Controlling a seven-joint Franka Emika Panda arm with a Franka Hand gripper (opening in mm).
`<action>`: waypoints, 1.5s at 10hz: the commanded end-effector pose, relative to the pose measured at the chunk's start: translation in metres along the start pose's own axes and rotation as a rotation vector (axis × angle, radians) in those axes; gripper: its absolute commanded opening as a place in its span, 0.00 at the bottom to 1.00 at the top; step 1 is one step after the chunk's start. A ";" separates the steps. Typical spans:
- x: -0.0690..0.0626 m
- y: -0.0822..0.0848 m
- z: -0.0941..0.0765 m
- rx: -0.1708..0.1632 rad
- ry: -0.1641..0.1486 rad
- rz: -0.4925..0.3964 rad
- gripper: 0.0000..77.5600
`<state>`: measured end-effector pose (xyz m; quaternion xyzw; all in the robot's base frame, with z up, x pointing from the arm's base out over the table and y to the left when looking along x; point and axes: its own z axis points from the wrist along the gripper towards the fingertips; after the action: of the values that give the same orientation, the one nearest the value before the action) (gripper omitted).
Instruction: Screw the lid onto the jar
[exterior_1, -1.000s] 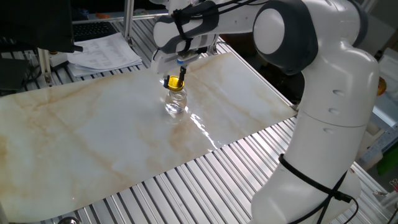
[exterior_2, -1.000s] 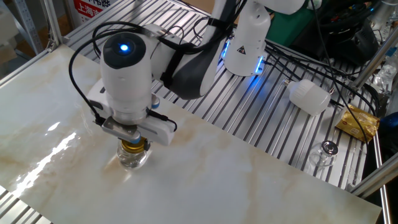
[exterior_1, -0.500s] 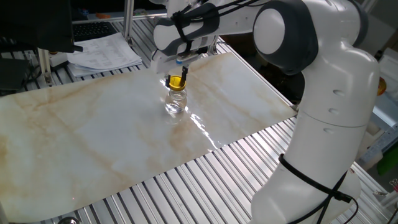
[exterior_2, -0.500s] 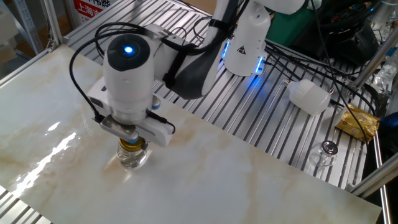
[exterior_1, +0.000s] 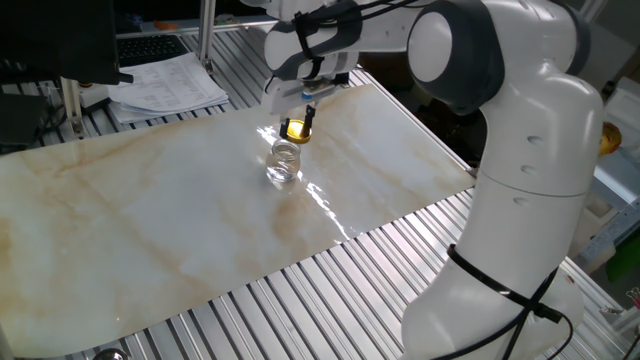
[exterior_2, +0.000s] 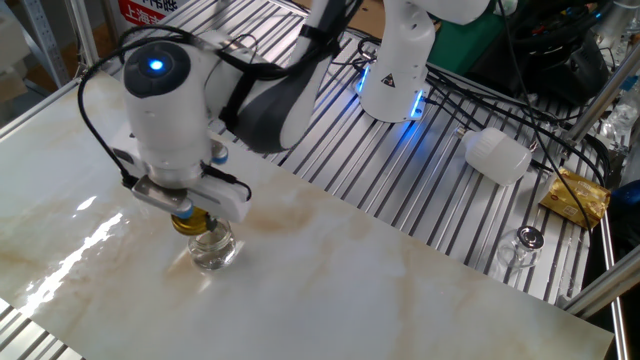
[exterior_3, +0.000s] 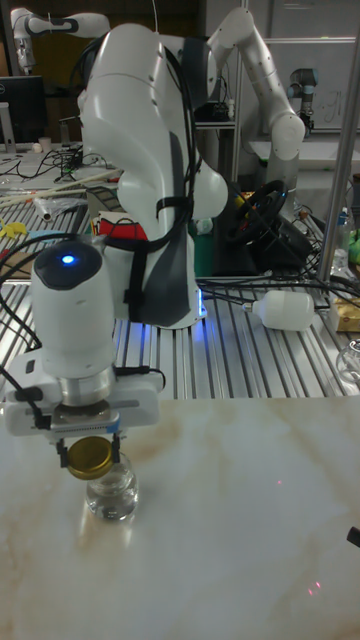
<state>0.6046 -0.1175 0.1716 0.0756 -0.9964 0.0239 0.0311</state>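
Note:
The jar (exterior_1: 284, 163) (exterior_2: 213, 247) (exterior_3: 112, 492) is small and clear, standing upright with an open mouth on the marble board (exterior_1: 150, 220). The gold lid (exterior_1: 295, 128) (exterior_2: 192, 222) (exterior_3: 88, 456) is held between my gripper's fingers. My gripper (exterior_1: 297, 124) (exterior_2: 190, 215) (exterior_3: 88, 448) is shut on it. The lid hangs just above and to one side of the jar's mouth, apart from the neck; in the tall fixed view it sits to the jar's upper left and looks tilted.
A white light bulb (exterior_2: 497, 155) (exterior_3: 285, 310) lies on the slatted table behind the board. A gold foil object (exterior_2: 575, 195) and a small glass (exterior_2: 520, 245) stand at the far right. Papers (exterior_1: 170, 85) lie beyond the board's far edge.
The gripper, with the lid in it, has swung sideways off the jar's mouth. The jar has stayed in place.

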 end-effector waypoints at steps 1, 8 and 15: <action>-0.005 0.015 0.001 -0.013 -0.008 0.007 0.01; -0.001 0.028 0.011 -0.003 -0.011 0.008 0.01; -0.003 0.018 0.020 -0.006 -0.026 -0.007 0.01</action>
<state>0.6022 -0.1003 0.1496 0.0794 -0.9964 0.0195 0.0204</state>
